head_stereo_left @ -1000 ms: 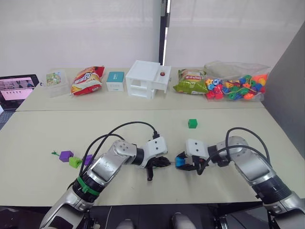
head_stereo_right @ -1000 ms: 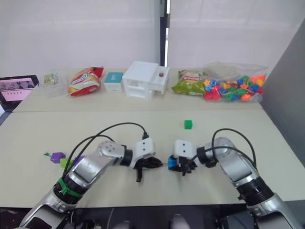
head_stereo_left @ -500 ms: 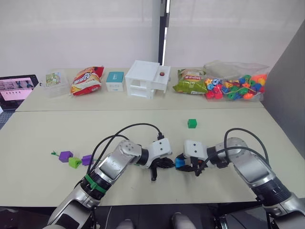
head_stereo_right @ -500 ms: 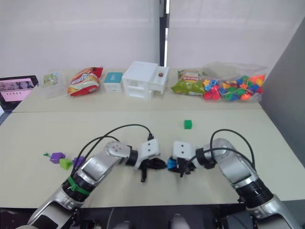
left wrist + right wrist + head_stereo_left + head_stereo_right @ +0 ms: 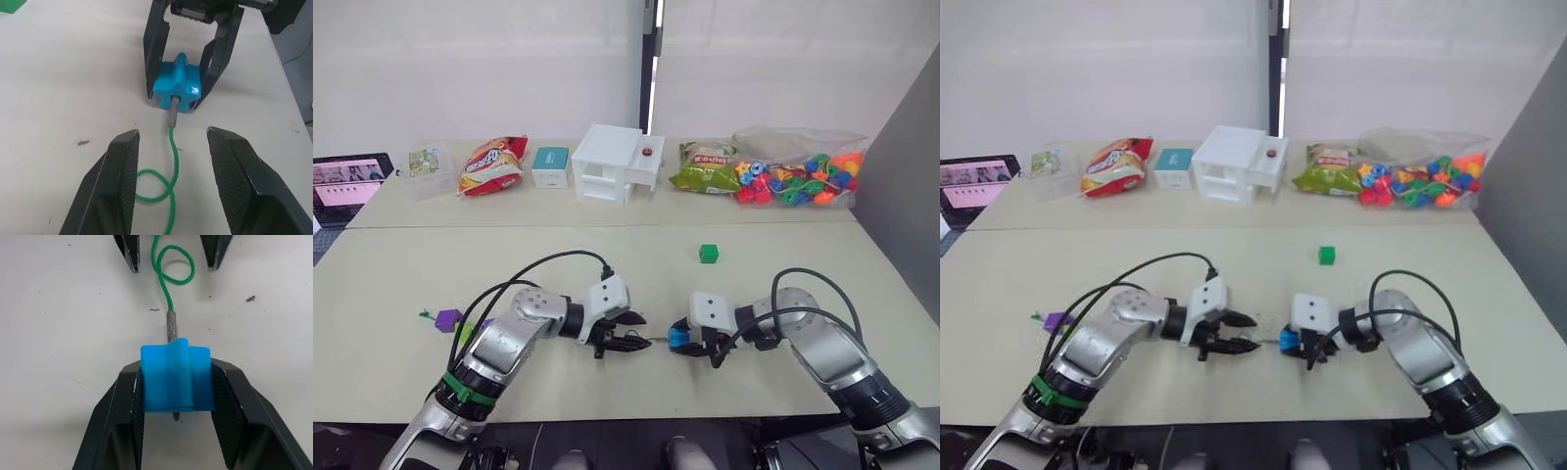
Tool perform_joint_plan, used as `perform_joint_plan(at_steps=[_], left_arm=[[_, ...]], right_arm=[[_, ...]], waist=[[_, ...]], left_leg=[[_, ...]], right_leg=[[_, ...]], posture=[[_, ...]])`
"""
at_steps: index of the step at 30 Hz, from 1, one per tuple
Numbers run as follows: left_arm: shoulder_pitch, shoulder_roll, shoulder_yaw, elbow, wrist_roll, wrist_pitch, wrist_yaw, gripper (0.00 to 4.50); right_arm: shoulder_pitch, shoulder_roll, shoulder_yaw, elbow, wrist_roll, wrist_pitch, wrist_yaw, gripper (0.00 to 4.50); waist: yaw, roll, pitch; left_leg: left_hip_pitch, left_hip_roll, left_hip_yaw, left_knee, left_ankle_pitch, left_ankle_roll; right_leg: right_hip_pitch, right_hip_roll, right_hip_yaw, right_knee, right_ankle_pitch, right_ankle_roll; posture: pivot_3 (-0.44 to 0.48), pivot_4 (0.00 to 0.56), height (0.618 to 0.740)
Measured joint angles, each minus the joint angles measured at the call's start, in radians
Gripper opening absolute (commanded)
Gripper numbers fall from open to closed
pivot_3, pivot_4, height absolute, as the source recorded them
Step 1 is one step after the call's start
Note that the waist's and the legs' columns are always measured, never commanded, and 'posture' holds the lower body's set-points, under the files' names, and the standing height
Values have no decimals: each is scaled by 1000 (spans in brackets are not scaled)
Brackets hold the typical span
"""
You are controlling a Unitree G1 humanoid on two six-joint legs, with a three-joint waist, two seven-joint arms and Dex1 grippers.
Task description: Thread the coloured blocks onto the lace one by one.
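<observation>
While the right gripper [image 5: 176,396] clamps the blue block [image 5: 176,377] between its two fingers at lower centre of the head view, the lace [image 5: 168,166] has its grey tip pushed into the block's hole, its green cord looping on the table [image 5: 401,274]. The left gripper [image 5: 171,186] sits just left of it, jaws spread wide and holding nothing. A purple block [image 5: 448,319] lies at far left; a dark green block [image 5: 708,254] sits at centre right.
</observation>
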State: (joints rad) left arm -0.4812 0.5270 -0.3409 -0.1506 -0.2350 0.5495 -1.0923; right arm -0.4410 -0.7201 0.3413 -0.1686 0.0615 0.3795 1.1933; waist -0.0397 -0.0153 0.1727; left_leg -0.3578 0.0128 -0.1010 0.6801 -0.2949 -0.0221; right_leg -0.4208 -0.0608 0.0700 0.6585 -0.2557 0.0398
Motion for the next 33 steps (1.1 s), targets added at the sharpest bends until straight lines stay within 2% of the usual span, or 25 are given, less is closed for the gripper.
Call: perform_joint_plan(at_steps=[8, 14, 16, 22, 29, 33], left_arm=[[15, -26, -58, 87, 63, -115, 10, 2328], [18, -42, -58, 108, 74, -140, 10, 429], [18, -42, -58, 111, 75, -146, 7, 21], [17, -59, -59, 122, 76, -155, 1, 0], [-27, -132, -104, 137, 96, -159, 5, 0], [-58, -171, -123, 201, 131, -177, 25, 0]], right_arm=[[9, -10, -1, -22, 1, 22, 0, 1358], [16, -23, -2, -40, 1, 36, -1, 1358], [19, -25, -2, -45, 1, 38, -2, 1358], [27, -29, -4, -59, 1, 46, -8, 1358], [27, -28, -4, -66, 2, 61, -16, 1358], [27, -29, -4, -67, 1, 64, -17, 1358]], waist=[[1, 0, 0], [1, 0, 0], [1, 0, 0], [1, 0, 0], [2, 0, 0], [2, 0, 0]], left_leg=[[0, 0, 0, 0, 0, 0], [0, 0, 0, 0, 0, 0], [0, 0, 0, 0, 0, 0], [0, 0, 0, 0, 0, 0], [0, 0, 0, 0, 0, 0], [0, 0, 0, 0, 0, 0]], right_leg=[[0, 0, 0, 0, 0, 0], [0, 0, 0, 0, 0, 0], [0, 0, 0, 0, 0, 0], [0, 0, 0, 0, 0, 0], [0, 0, 0, 0, 0, 0], [0, 0, 0, 0, 0, 0]], posture=[[0, 150, 740], [0, 150, 740], [0, 150, 740], [0, 150, 740], [0, 150, 740], [0, 150, 740]])
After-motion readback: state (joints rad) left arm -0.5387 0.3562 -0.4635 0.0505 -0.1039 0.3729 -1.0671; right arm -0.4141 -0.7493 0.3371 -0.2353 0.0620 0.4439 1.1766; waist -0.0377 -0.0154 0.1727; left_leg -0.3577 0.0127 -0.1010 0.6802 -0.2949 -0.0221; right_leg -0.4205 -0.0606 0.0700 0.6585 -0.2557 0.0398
